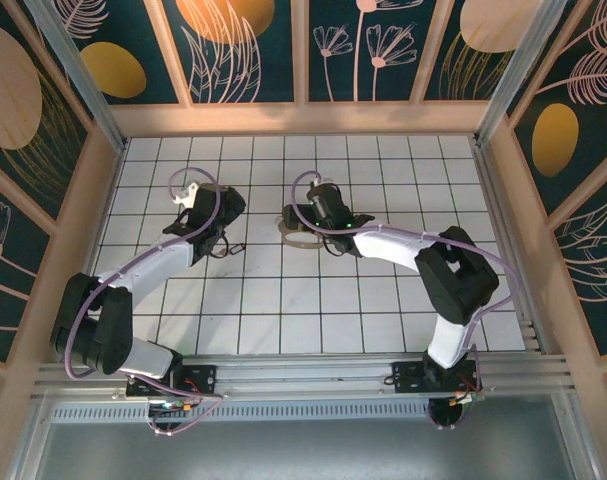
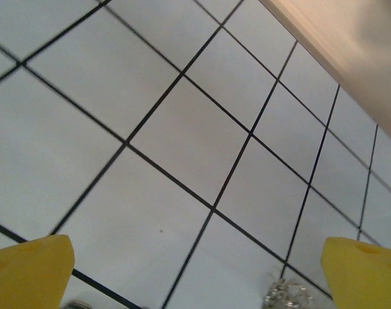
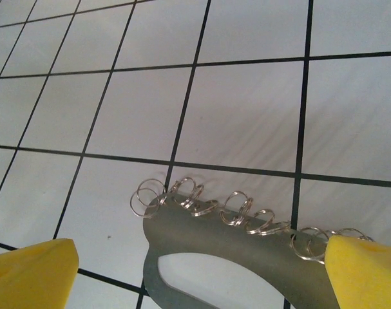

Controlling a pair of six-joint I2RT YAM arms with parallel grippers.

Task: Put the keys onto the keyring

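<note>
**Both pincers spread, nothing gripped**

The right gripper (image 3: 198,273) hangs wide open over the keyring (image 3: 214,235). Its row of small rings lies between the fingertips, probably so that a closing can pin it steady. The left gripper (image 2: 196,270) is also spread. A blurred shiny piece, perhaps one of the keys (image 2: 282,297), lies close beside one finger, ready for picking.

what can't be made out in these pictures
- Left wrist view: a small shiny metal piece is blurred and cut off by the bottom edge. Whether it is a key or a ring cannot be told.
- Right wrist view: the metal plate carrying small wire rings runs off the bottom edge, and a yellow finger covers its last rings.
- Top view: a small dark item on the tiles left of centre is too small to name.
</note>
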